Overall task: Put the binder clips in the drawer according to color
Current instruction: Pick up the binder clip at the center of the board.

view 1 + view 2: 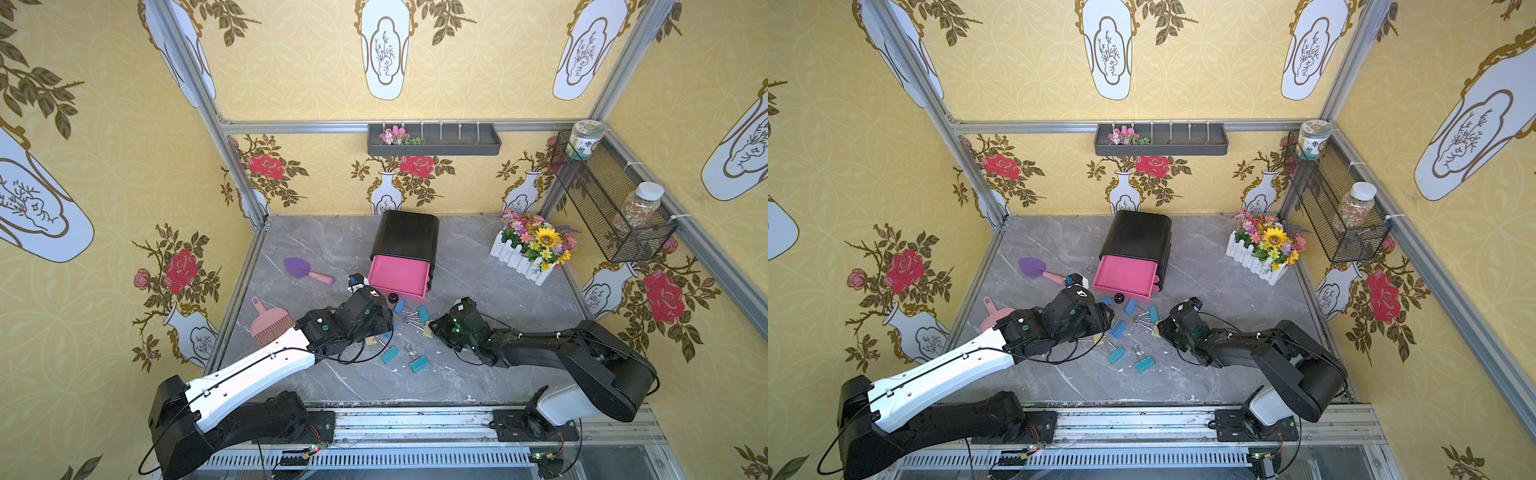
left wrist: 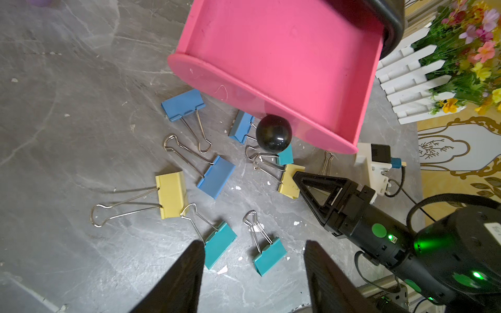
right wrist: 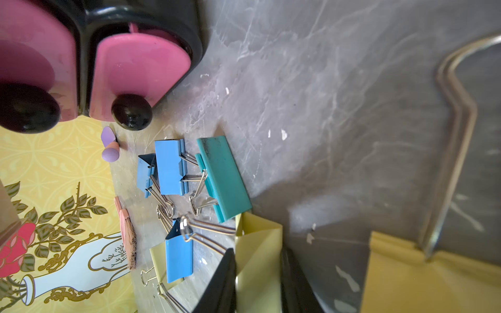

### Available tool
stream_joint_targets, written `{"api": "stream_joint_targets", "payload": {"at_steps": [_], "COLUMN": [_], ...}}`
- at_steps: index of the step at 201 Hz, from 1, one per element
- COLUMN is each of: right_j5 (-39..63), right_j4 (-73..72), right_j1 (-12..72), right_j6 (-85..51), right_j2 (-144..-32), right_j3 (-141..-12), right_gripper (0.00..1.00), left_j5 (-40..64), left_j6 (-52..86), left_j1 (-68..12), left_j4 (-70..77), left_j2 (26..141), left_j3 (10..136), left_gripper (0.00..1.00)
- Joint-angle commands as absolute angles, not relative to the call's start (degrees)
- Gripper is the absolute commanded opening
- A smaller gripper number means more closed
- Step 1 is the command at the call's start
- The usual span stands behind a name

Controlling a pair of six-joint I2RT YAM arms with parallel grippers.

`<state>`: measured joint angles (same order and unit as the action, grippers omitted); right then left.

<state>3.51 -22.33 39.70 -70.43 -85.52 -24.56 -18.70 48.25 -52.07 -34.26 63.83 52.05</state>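
- Left pincer [image 2: 252, 284]: jaws apart and empty, poised over two teal clips [image 2: 219, 244].
- Right pincer [image 3: 257, 281]: clamped on a pale yellow clip [image 3: 259, 249] that lies on the counter [image 1: 478, 374].
- Risk: the held clip's wire handles rest by those of a teal clip [image 3: 179, 254]. Lifting could drag that neighbour along, or the smooth fold could slip free.
- Other binder clips [image 1: 419, 364]: scattered loose in front of the cabinet [image 1: 405, 235]. Its open pink drawer [image 1: 399, 274] looks empty.
- Setting: grey marbled counter flecked with white, yellow floral wallpaper [image 1: 291, 62], aluminium frame [image 1: 291, 126].
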Motion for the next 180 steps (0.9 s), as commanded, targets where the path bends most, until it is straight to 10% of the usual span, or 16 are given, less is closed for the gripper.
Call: {"api": "stream_joint_targets", "payload": {"at_steps": [1, 180], "right_j5": [4.17, 4.64], "right_j4": [-18.81, 24.81], "right_j1": [39.64, 40.17], "right_j6": [-70.4, -60.38], "right_j2": [-85.38, -49.72], "right_j3": [-24.06, -35.7], "right_gripper": [0.26, 0.24], "left_j5": [-19.48, -17.15], "left_j6": [48.25, 43.84], "left_j1": [-52.02, -41.57], "left_j4": [-35.02, -35.68], "left_j2": [63.55, 58.51], "left_j3": [52.38, 53.92], "left_gripper": [0.64, 0.67]}}
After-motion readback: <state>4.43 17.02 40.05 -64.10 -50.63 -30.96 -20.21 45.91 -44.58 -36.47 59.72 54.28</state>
